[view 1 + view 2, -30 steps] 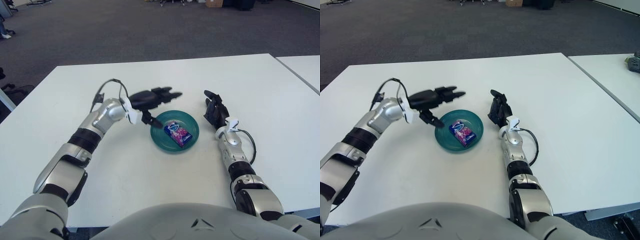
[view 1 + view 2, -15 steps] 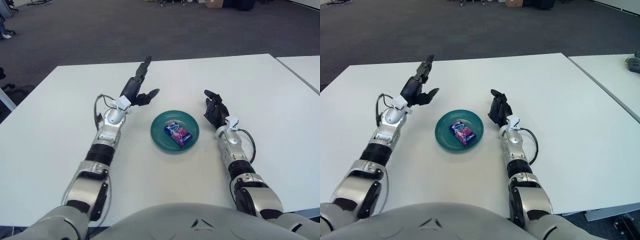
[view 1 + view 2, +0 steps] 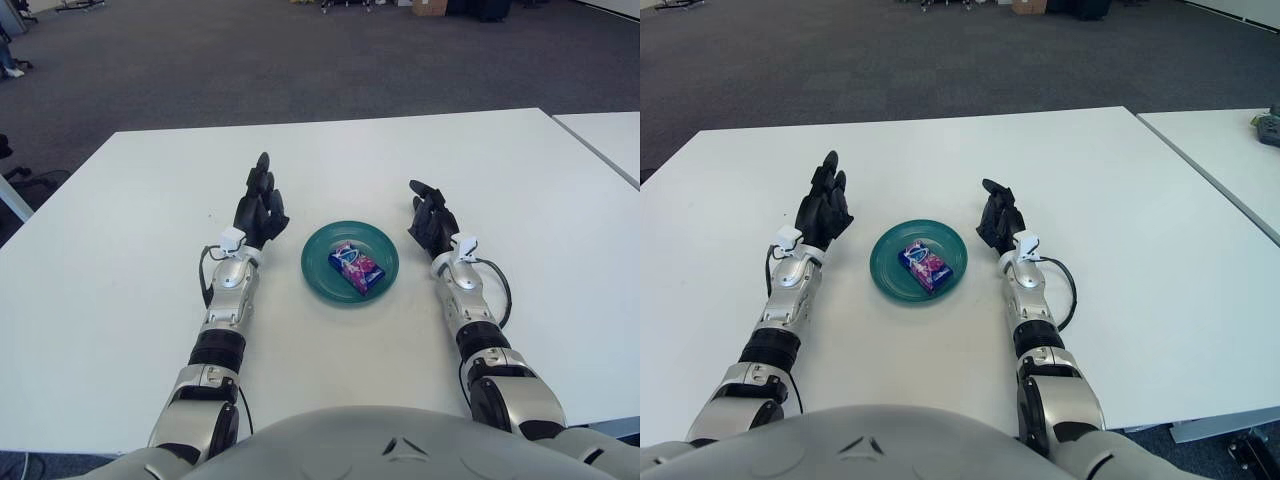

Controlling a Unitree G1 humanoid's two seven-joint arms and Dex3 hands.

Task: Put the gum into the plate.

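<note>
The gum (image 3: 356, 268), a small blue and pink pack, lies inside the teal plate (image 3: 322, 248) at the middle of the white table. My left hand (image 3: 260, 208) stands to the left of the plate, fingers straight and pointing away from me, holding nothing. My right hand (image 3: 430, 220) shows to the right of the plate, fingers relaxed and empty. Neither hand touches the plate or the gum.
The white table (image 3: 150, 180) spreads wide on all sides of the plate. A second white table (image 3: 1230, 150) stands at the right, with a narrow gap between them. Grey carpet lies beyond the far edge.
My left arm swung back from over the plate's left rim, drew in and straightened. Its hand now stands left of the plate. The gum, the plate and my right hand stayed put.
</note>
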